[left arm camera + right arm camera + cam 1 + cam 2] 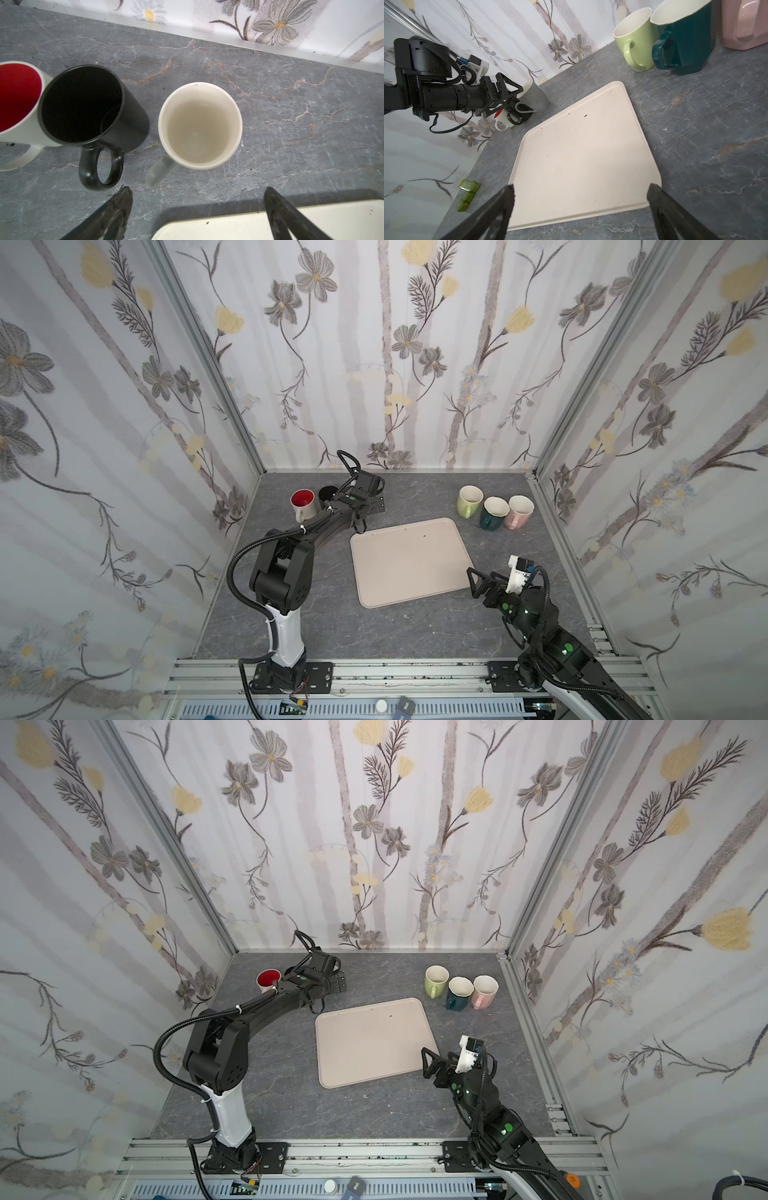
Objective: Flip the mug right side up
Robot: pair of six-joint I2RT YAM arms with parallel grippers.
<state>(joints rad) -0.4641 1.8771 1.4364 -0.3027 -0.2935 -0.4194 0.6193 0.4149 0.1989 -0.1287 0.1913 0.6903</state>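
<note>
Under left pincer [197,192], mug [199,126] hidden from above

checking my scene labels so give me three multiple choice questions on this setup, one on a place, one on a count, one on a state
1. Where does the grey mug stand?
A. on the tray
B. on the table beside the black mug
C. stacked in the black mug

2. How many mugs are there?
A. four
B. five
C. six

3. How does the grey mug stand?
A. upside down
B. on its side
C. upright, mouth up

Key: 1 B, the left wrist view shows them side by side on the table. 2 C, those two plus a red-lined mug, green mug, teal mug and pink mug. 3 C, its cream inside faces up.
</note>
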